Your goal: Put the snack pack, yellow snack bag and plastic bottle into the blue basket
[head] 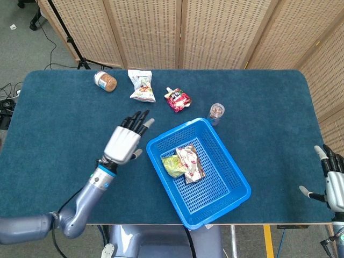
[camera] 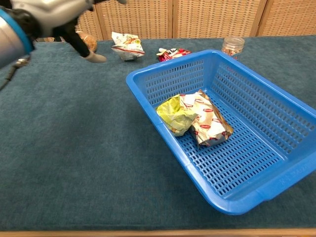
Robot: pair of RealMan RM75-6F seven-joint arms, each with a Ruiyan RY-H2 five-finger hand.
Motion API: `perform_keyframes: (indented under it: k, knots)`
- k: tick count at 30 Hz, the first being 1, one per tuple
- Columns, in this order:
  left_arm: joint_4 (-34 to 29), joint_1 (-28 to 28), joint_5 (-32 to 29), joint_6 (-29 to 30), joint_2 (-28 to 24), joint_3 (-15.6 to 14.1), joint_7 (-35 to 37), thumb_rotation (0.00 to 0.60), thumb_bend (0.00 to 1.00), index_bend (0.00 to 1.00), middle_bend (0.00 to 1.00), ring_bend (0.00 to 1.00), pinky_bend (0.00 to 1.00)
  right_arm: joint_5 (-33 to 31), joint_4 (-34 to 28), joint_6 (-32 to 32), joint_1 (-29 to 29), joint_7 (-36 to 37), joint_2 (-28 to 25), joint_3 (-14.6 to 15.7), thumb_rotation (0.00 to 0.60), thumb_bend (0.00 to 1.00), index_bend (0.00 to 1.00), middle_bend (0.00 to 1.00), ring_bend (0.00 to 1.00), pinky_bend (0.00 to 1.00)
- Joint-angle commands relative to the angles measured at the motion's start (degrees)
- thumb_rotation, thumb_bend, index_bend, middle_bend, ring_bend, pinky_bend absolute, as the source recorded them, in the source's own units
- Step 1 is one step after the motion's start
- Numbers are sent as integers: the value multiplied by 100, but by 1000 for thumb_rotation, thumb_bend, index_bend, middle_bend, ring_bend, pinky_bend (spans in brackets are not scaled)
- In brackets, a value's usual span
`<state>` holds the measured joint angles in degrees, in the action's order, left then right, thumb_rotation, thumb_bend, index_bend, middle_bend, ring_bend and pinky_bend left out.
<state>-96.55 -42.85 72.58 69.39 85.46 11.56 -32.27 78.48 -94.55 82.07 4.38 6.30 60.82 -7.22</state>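
The blue basket (head: 210,189) (camera: 239,159) sits near the table's front edge. Inside it lie the yellow snack bag (head: 172,166) (camera: 174,115) and, touching it on the right, the silver-and-red snack pack (head: 191,163) (camera: 208,121). A small clear plastic bottle (head: 216,111) (camera: 232,47) stands upright just behind the basket's far corner. My left hand (head: 127,141) (camera: 47,17) hovers left of the basket with fingers spread, holding nothing. My right hand (head: 334,185) hangs off the table's front right corner, fingers apart and empty.
At the back of the table are a white-lidded jar (head: 105,81), a white snack bag (head: 141,86) (camera: 126,45) and a red pouch (head: 177,99) (camera: 173,52). Wicker screens stand behind the table.
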Motion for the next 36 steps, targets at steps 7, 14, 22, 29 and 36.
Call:
perform_keyframes:
  k: [7,14,22,29,36]
  knots:
    - [-420,1376,513,822,-1532,-897,1253,600,154,115,0,49,207,-32,-36,-89,80,-405,130,25,600,105,0,0,0,18]
    - [22,2095,639,1242,-1619,-1270,1891,600,153,115,0,49,205,-74,-22,-176,144,-674,233,44,600,105,0,0,0,18]
    - [619,2562,687,1457,-1224,-1341,2404,600,156,115,0,50,205,-145,63,-254,213,-901,375,40,600,105,0,0,0,18]
    - [1140,2798,978,1680,-957,-1379,2550,600,158,115,0,50,205,-156,95,-200,231,-1082,453,22,600,105,0,0,0,18]
    - [1464,2864,1190,1780,-859,-1251,2716,600,156,115,0,50,205,-207,258,-344,340,-1324,634,36,600,105,0,0,0,18]
